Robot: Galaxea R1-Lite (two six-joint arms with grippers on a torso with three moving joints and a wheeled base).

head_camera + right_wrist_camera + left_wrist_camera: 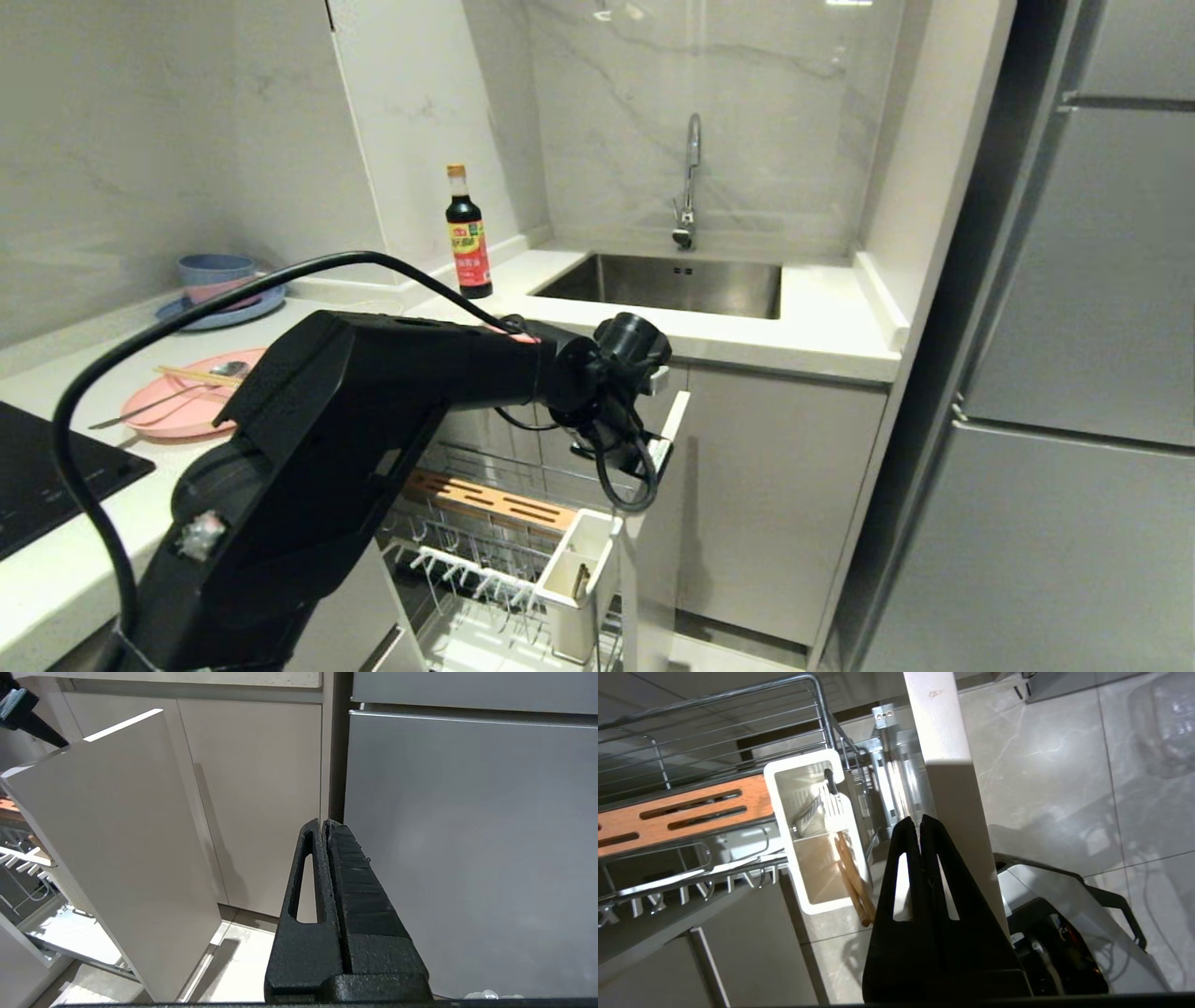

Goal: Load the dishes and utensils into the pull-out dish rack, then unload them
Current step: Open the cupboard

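The pull-out dish rack (485, 551) stands drawn out below the counter, with its wooden board (495, 501) and white caddy (579, 569). My left gripper (920, 821) is shut and empty, its tips just above the top edge of the rack's pale front panel (945, 765). The caddy (784, 826) holds brown wooden sticks (852, 877) in one compartment and a metal piece (805, 814) in the other. On the counter at the left lies the pink plate (177, 415) with chopsticks (198, 376) and a spoon (224, 371) across it. My right gripper (323, 822) hangs shut and empty in front of the cabinet doors.
Stacked blue and pink bowls (219, 273) sit on a blue plate at the back left. A dark sauce bottle (469, 238) stands beside the steel sink (672, 285) with its faucet (689, 177). A black hob (47, 481) is at the near left, and tall grey doors (1102, 373) fill the right.
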